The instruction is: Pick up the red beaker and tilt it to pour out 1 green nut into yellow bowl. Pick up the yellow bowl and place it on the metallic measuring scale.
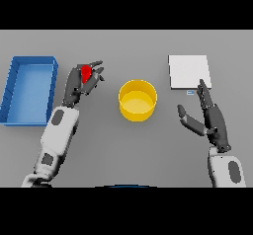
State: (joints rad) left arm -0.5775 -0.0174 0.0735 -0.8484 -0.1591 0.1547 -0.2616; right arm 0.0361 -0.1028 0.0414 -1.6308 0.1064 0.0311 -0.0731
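Two arms reach over the grey tabletop [123,150] from its near edge, one on each side. Nearest, the right hand [211,116] hovers toward the right edge with its fingers straight and its thumb spread, gripping nothing; its fingertips point at the near edge of the single metallic measuring scale [189,71], a pale square plate lying flat toward the far right corner, though whether they touch it cannot be told. One yellow bowl [138,99] stands upright near the middle of the tabletop, between the two hands and apart from both; what it holds, if anything, cannot be made out. Farther back on the left, the left hand [79,83] is curled around the one red beaker [86,73], only the red top of which shows above the fingers; whether the beaker is lifted off the surface cannot be told. One blue tray [11,88], open-topped, lies along the left edge, just beside the left forearm and apart from the bowl.
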